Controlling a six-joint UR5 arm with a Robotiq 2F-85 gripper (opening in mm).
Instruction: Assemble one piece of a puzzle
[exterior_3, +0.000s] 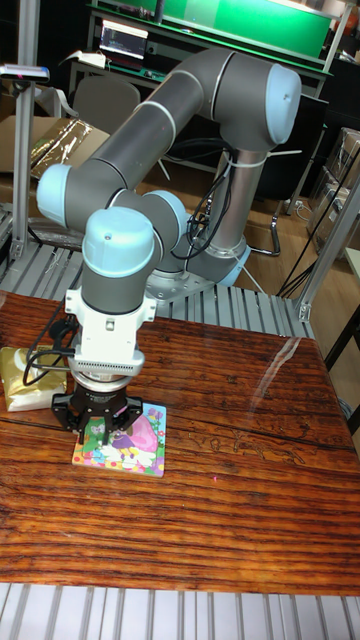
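A small square puzzle board (135, 446) with a colourful cartoon picture lies flat on the wooden table (220, 500), left of centre. My gripper (103, 436) points straight down over the board's left half, its black fingers reaching the puzzle surface. The fingertips are apart at the picture, but I cannot tell whether a puzzle piece is held. No loose piece shows elsewhere on the table.
A yellowish packet (20, 378) lies at the table's left edge, just behind the gripper's left side. The arm's base (215, 265) stands behind the table on a ribbed metal deck. Bare wood extends right of and in front of the board.
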